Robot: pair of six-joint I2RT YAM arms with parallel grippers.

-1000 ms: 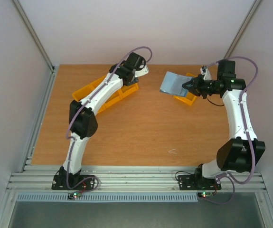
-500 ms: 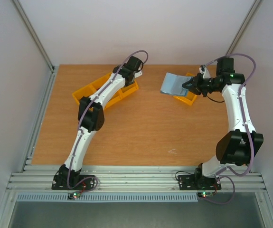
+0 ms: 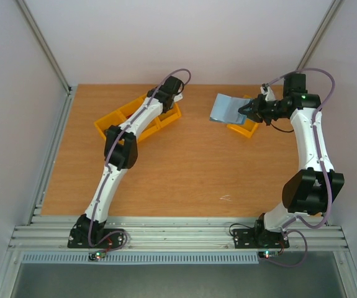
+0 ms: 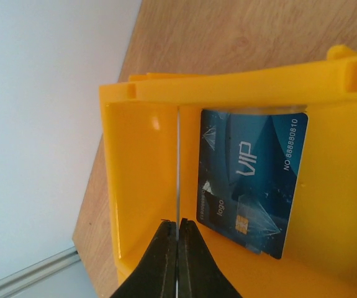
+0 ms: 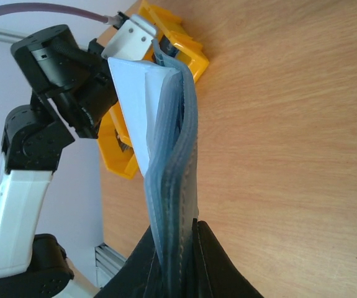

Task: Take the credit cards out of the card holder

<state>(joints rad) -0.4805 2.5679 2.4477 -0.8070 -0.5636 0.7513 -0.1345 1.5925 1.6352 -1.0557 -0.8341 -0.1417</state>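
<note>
My right gripper (image 3: 248, 110) is shut on the blue-grey card holder (image 3: 226, 108) and holds it open above the table. In the right wrist view the card holder (image 5: 175, 167) hangs edge-on from my right gripper (image 5: 179, 228), with a pale blue inner flap at its far end. My left gripper (image 4: 178, 222) is shut on a thin pale card (image 4: 178, 161) seen edge-on, inside an orange bin (image 4: 138, 186). A blue VIP card (image 4: 253, 180) lies flat in that bin. In the top view my left gripper (image 3: 176, 94) is over the bin's far end.
The long orange bin (image 3: 117, 119) lies at the back left under my left arm. A smaller orange bin (image 3: 243, 128) sits below the card holder. The side walls and back wall stand close to the table edges.
My left arm has lowered and brought its card down into the orange bin. My right gripper with the card holder has shifted only slightly.
</note>
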